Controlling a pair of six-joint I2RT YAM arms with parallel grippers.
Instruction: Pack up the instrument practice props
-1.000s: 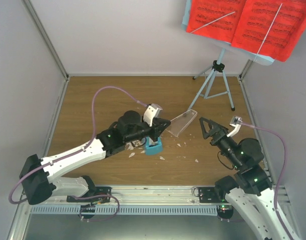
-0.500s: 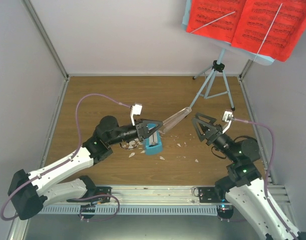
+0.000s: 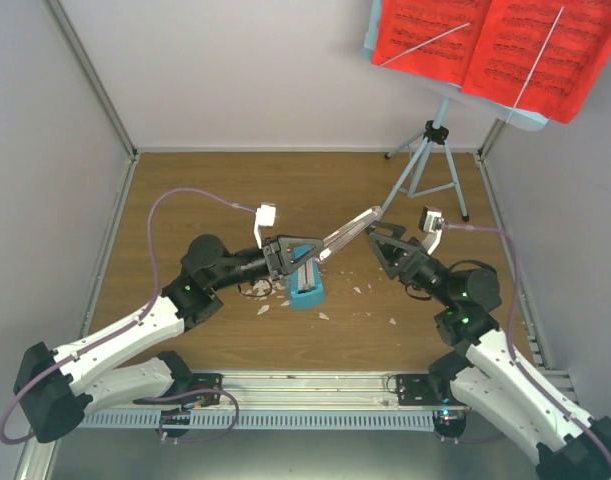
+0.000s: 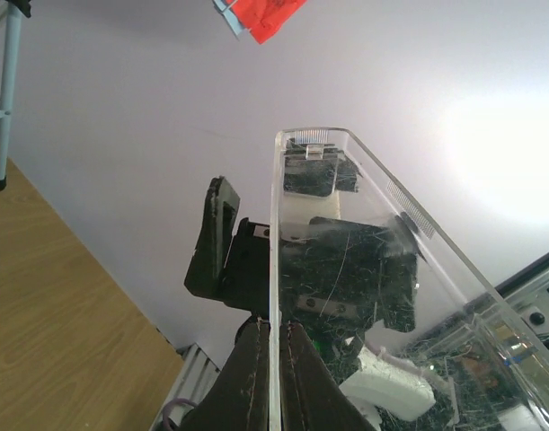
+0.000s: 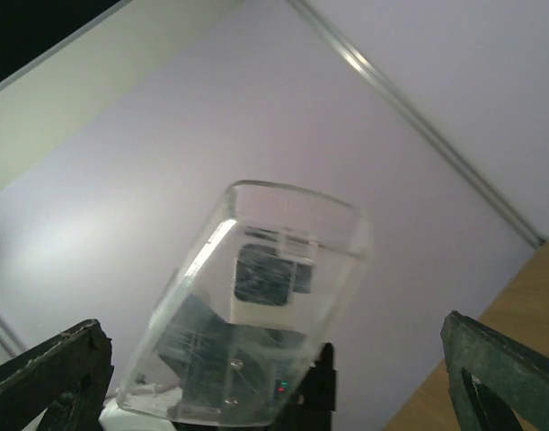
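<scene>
My left gripper is shut on the near edge of the clear triangular piece and holds it above the table, pointing right. In the left wrist view the fingers pinch its thin wall. My right gripper is open wide, right at the piece's far tip. In the right wrist view the piece sits between its spread fingers. The small blue box stands on the table below my left gripper. The pale-blue music stand with red sheet-music pages stands at the back right.
Small white scraps lie on the wooden table around the blue box and further right. White walls and metal frame posts enclose the table. The stand's tripod legs spread near the back right corner.
My left gripper has rolled the clear piece edge-on and raised its tip toward the right. My right gripper has moved left and up to that tip, still open.
</scene>
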